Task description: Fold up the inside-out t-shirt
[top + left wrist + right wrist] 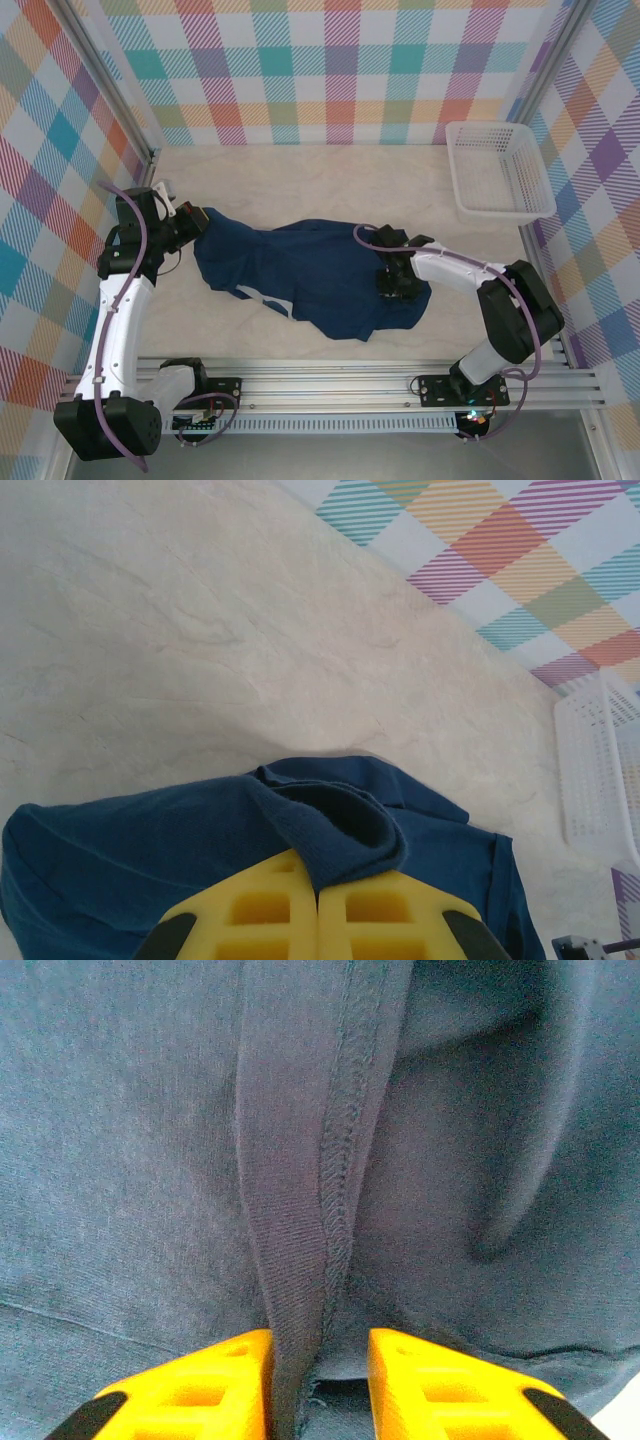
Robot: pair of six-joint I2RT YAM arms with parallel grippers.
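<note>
Right tool (320, 1392) astride t-shirt (140, 1160) seam, basket (498, 170) beyond

left arm (120, 310) and right arm (462, 268) shelled in white with black joints, purple cables (140, 232) looped along both, left gripper (318, 872) and right gripper (320, 1360) fitted with chunky yellow fingers (260, 912), kinda waffle-pocketed, black-edged

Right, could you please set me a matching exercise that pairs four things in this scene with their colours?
Things:
1. t-shirt
2. basket
3. table
4. back wall

Colours:
a. pastel plaid
b. white
c. dark navy
d. pale beige

Pairs: 1-c, 2-b, 3-d, 4-a.
</note>
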